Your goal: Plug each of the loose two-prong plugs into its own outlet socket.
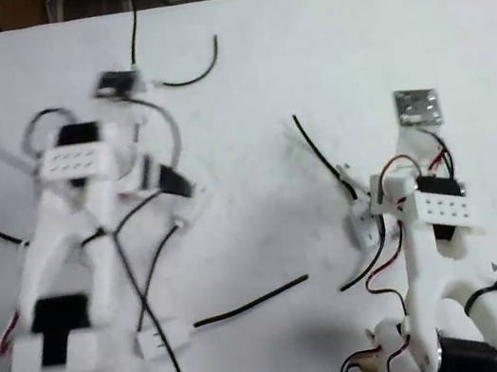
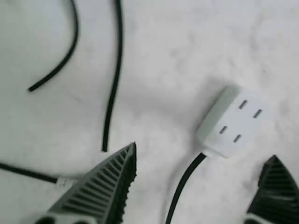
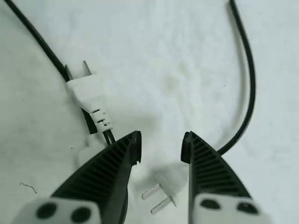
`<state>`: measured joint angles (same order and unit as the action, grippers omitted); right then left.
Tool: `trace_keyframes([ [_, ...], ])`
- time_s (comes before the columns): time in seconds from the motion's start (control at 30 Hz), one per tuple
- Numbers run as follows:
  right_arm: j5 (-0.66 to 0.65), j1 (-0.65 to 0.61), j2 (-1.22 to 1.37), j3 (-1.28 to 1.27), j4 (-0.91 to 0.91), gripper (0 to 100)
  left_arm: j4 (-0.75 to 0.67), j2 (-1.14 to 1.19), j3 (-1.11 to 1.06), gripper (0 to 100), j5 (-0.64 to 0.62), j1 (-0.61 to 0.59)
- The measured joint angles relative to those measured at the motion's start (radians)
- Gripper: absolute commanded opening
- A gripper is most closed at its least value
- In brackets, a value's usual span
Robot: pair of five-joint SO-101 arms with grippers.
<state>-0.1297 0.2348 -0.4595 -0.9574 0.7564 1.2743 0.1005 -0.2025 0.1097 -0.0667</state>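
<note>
Outlet socket [image 2: 232, 122], a white block with two pairs of slots, lies flat on the left half of the white bench [image 1: 304, 61]; a black cable leaves one end. The left arm [image 1: 65, 238] stands near the bench's left edge and the right arm [image 1: 428, 251] toward its right edge. The left pincer [image 2: 203, 154] is spread wide, holds nothing, and hangs just short of the socket. The right pincer [image 3: 162, 140] is partly open and empty. A first plug [image 3: 88, 91] lies across a black cable beside one finger. A second plug [image 3: 174, 177] lies between the fingers, prongs bare.
</note>
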Motion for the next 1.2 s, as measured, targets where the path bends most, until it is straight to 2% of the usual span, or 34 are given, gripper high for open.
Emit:
trace_keyframes([
  [0.13, 0.058, 0.029, -0.052, 0.043, 0.083, 15.5, -0.009, -0.160, -0.155, 40, 0.006, -0.146],
  [0.2, 0.064, 0.026, -0.069, 0.049, 0.094, 15.5, -0.009, -0.213, -0.239, 40, 0.051, -0.206],
  [0.3, 0.068, 0.031, -0.072, 0.051, 0.091, 15.5, -0.037, -0.259, -0.359, 40, 0.075, -0.255],
  [0.43, 0.068, -0.015, -0.061, 0.051, 0.040, 15.5, -0.146, -0.269, -0.483, 40, 0.071, -0.288],
  [0.57, 0.064, -0.106, 0.038, 0.091, 0.012, 15.6, -0.187, -0.270, -0.502, 40, 0.005, -0.336],
  [0.8, -0.095, -0.172, 0.339, 0.307, 0.015, 15.6, -0.216, -0.270, -0.511, 40, -0.025, -0.368],
  [0.97, -0.115, -0.184, 0.571, 0.497, 0.133, 15.6, -0.216, -0.270, -0.511, 40, -0.025, -0.367],
  [1.2, -0.187, -0.186, 0.767, 0.753, 0.342, 15.5, -0.216, -0.270, -0.511, 40, -0.025, -0.367],
])
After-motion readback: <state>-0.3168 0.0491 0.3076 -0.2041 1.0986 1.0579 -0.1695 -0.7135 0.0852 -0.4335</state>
